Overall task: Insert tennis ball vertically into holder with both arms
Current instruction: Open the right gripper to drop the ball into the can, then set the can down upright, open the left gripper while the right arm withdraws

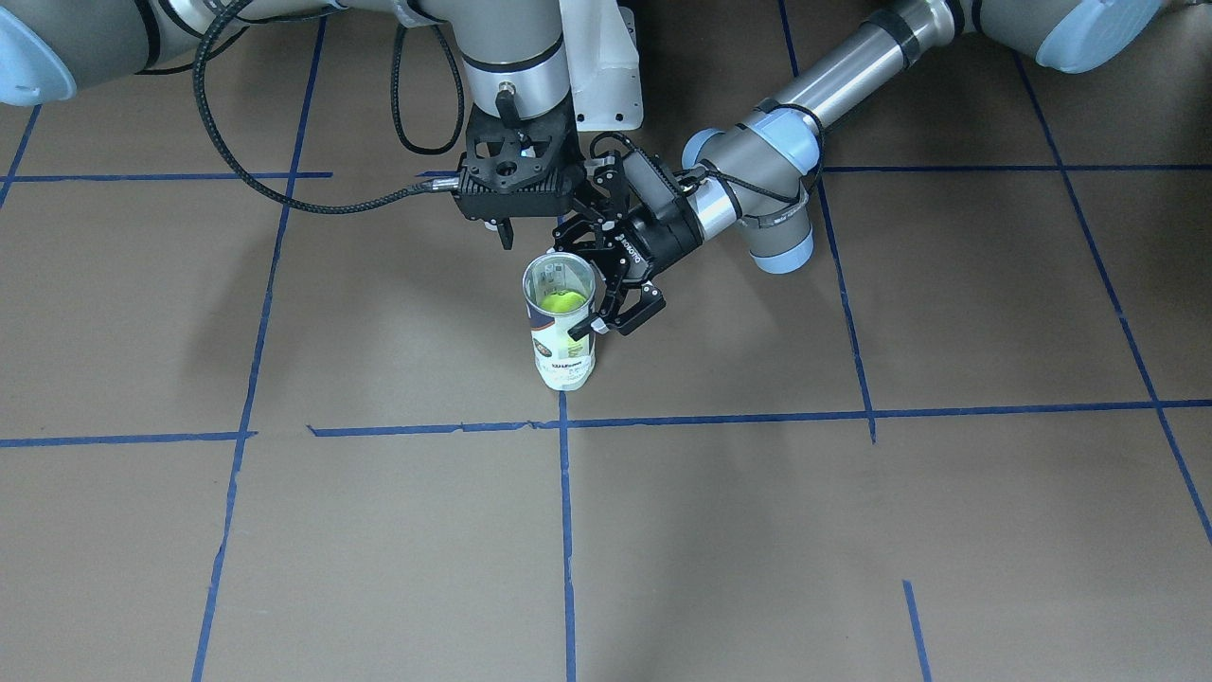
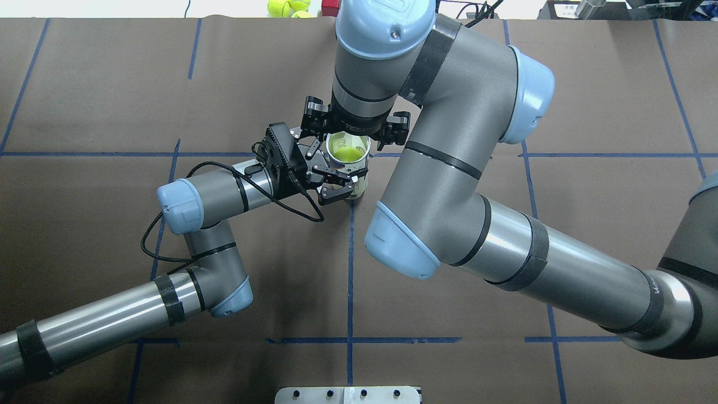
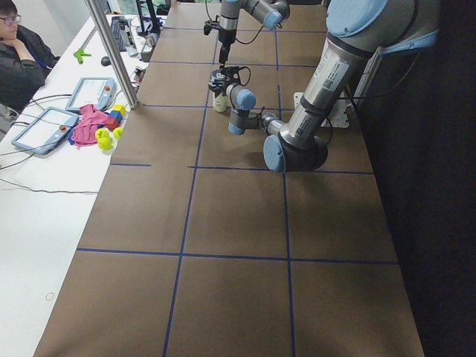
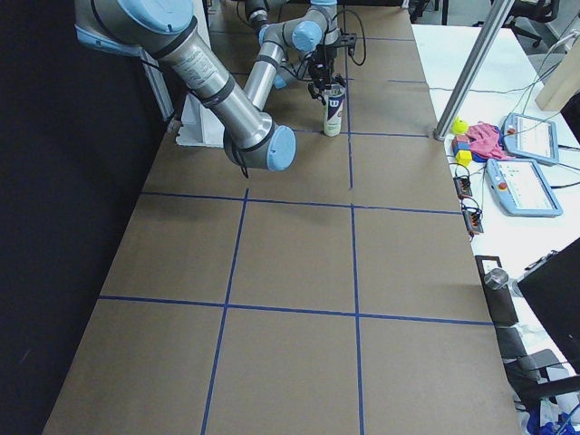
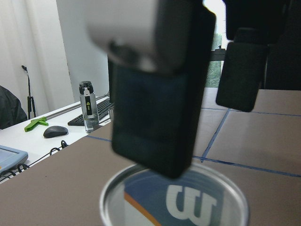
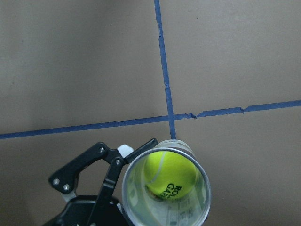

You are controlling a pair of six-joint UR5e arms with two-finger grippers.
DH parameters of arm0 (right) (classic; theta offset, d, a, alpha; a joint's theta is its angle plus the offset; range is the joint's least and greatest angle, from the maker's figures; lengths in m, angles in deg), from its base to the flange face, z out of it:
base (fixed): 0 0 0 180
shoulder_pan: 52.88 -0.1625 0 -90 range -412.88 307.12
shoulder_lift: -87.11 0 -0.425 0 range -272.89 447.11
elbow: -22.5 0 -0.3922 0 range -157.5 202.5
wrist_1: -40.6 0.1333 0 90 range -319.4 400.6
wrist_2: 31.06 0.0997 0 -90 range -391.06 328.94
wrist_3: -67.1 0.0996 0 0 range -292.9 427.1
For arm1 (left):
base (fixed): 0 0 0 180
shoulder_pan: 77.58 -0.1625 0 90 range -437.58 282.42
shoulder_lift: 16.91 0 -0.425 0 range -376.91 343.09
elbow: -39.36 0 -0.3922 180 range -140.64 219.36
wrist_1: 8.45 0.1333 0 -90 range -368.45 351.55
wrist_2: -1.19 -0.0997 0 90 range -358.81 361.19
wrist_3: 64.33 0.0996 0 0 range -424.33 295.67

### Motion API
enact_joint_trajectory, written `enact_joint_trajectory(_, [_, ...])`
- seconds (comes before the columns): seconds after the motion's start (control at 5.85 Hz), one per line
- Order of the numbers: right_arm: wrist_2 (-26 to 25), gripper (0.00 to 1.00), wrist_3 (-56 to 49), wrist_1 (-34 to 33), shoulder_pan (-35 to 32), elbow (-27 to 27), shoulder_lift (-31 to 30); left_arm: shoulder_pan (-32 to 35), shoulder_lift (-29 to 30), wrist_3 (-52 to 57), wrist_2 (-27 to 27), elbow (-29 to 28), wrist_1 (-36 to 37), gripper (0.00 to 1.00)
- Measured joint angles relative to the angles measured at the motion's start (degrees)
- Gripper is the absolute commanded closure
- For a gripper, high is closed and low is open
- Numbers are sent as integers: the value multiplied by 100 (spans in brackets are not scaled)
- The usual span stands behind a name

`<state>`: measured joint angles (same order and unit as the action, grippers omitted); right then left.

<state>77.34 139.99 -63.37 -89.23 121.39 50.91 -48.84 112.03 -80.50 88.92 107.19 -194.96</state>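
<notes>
My left gripper (image 2: 336, 180) pinches the clear plastic cylindrical can (image 1: 563, 355), white-and-navy labelled, just below its metal rim. My right gripper (image 2: 354, 134) hangs spread above the mouth. The can stands upright on the brown table (image 1: 379, 530), with a yellow-green tennis ball (image 6: 169, 175) inside.

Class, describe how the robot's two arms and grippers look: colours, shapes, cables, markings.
Both the left arm and right arm are grey-silver tubes with light-blue joint caps and black bands. The left gripper and right gripper are black, with jointed fingers; black cables loop to both wrists.
</notes>
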Motion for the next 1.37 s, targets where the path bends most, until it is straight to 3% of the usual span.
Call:
enact_joint_trajectory(0.34, [40,0,-117,0,-24,15,-8,2,-1,0,-22,-1,0,12])
enact_joint_trajectory(0.68, [450,0,-698,0,-399,97,-267,28,-1,-3,-28,11,-9,11])
enact_joint_trajectory(1.37, [1069,0,-3165,55,-1576,424,-1695,109,-9,-179,-20,323,-24,8])
